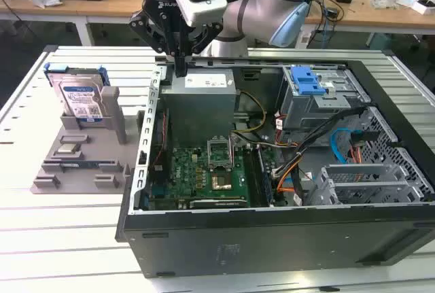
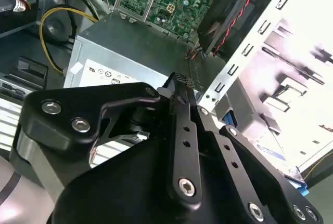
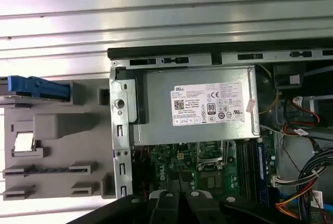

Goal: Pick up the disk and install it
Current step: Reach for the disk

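Your gripper (image 1: 181,70), fingers pressed together and empty, hangs above the open computer case (image 1: 272,238), at the corner housing the power supply (image 1: 204,99). The disk (image 1: 80,96) stands upright in the grey holder's (image 1: 75,179) end slot, on the table (image 1: 27,96) beside the case.

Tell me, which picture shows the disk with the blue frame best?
The exterior view: the disk stands in the grey holder, its label facing the camera. In the first wrist view you see its blue top edge from above; in the second wrist view, a corner of it.
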### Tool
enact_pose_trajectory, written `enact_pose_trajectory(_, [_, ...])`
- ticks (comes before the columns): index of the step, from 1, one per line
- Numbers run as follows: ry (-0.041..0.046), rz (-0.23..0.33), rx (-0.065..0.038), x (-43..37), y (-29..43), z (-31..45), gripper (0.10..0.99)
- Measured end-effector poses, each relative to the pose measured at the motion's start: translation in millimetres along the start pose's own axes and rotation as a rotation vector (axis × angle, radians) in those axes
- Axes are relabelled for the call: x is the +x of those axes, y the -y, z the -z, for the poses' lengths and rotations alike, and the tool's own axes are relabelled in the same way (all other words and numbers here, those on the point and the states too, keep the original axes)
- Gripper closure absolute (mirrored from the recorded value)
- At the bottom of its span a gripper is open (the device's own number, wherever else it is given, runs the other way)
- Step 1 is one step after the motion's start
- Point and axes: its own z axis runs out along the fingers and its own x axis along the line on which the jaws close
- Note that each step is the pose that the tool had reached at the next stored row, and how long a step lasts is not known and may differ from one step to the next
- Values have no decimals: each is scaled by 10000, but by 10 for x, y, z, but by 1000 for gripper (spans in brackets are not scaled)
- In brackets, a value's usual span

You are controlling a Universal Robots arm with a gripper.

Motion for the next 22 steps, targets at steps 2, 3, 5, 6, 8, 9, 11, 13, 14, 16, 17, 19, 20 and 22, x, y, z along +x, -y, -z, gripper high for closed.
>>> enact_pose_trajectory(2, [0, -1, 1, 78, 6, 2, 980])
enact_pose_trajectory(3, [0, 0, 1, 116, 9, 4, 980])
enact_pose_trajectory(5, [0, 0, 0, 167, 13, 5, 980])
enact_pose_trajectory(6, [0, 0, 0, 180, 14, 5, 980])
enact_pose_trajectory(8, [0, -1, 0, 224, 17, 6, 980])
enact_pose_trajectory(9, [0, 0, -1, 236, 18, 6, 980])
enact_pose_trajectory(11, [0, 0, 0, 258, 20, 7, 980])
enact_pose_trajectory(13, [-1, 0, 1, 301, 23, 8, 980])
enact_pose_trajectory(14, [-1, 0, 1, 315, 24, 9, 980])
enact_pose_trajectory(16, [0, 0, -1, 348, 26, 9, 980])
enact_pose_trajectory(17, [0, 0, 0, 374, 28, 10, 980])
enact_pose_trajectory(19, [0, 0, 0, 391, 29, 11, 980])
enact_pose_trajectory(20, [0, 0, 0, 401, 30, 11, 980])
enact_pose_trajectory(22, [-1, 0, 1, 446, 34, 12, 980])
